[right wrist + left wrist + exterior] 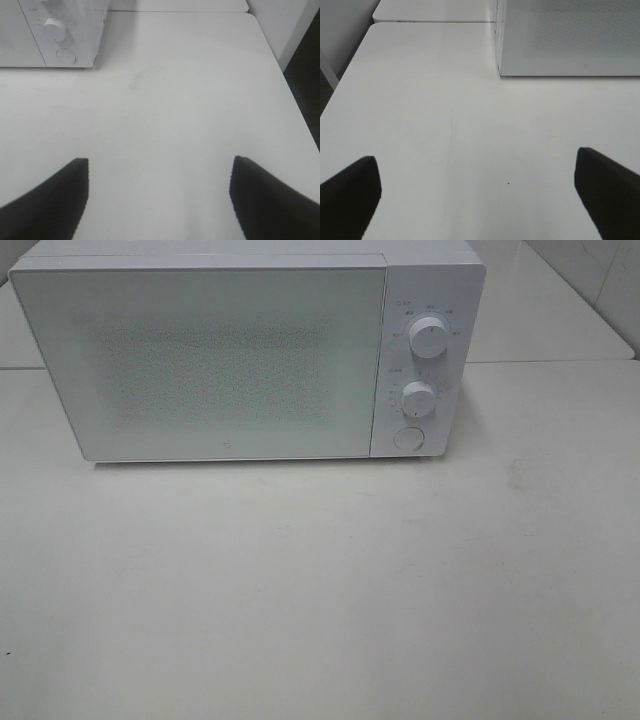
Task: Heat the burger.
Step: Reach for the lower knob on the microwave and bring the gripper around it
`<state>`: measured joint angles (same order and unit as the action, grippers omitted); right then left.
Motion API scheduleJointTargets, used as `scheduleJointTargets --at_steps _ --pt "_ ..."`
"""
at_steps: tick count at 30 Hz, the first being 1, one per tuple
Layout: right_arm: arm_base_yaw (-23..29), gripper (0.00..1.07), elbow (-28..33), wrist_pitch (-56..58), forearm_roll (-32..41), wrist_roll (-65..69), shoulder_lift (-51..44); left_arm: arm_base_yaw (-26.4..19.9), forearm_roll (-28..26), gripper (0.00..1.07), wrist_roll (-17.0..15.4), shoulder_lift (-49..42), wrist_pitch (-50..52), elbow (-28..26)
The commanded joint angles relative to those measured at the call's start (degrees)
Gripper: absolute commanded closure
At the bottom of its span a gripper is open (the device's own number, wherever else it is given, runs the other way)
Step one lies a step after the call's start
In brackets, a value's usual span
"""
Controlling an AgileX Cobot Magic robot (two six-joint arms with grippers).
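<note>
The burger is out of view in every frame. A white microwave (230, 355) stands at the back of the white table (320, 580) with its door shut; two knobs (428, 340) and a round button (408, 437) sit on its right panel. Neither arm shows in the high view. My left gripper (477, 170) hovers open over bare table, in front of the microwave's door (570, 37), nothing between its black fingers (350, 195). My right gripper (159, 172) is open too, over bare table to the right of the microwave's panel (60, 40).
The table's left edge (340, 95) shows in the left wrist view and its right edge (290, 95) in the right wrist view, with dark floor beyond. A second table (560, 310) joins on behind the microwave.
</note>
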<state>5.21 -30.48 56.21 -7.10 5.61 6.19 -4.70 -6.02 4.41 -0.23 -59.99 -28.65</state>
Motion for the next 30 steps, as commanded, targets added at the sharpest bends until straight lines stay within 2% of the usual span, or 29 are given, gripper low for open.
scheduleJointTargets --at_steps 1,19,30 --pt "-0.4 0.32 -0.6 -3.6 -0.1 0.2 3.3 -0.1 -0.1 0.06 -0.5 -1.3 0.5 0.2" --pt "-0.4 0.32 -0.1 -21.9 0.1 0.5 17.9 -0.1 -0.1 0.06 -0.5 -1.3 0.5 0.2" --pt "-0.4 0.32 4.1 -37.7 0.1 0.5 26.9 -0.1 -0.1 0.06 -0.5 -1.3 0.5 0.2"
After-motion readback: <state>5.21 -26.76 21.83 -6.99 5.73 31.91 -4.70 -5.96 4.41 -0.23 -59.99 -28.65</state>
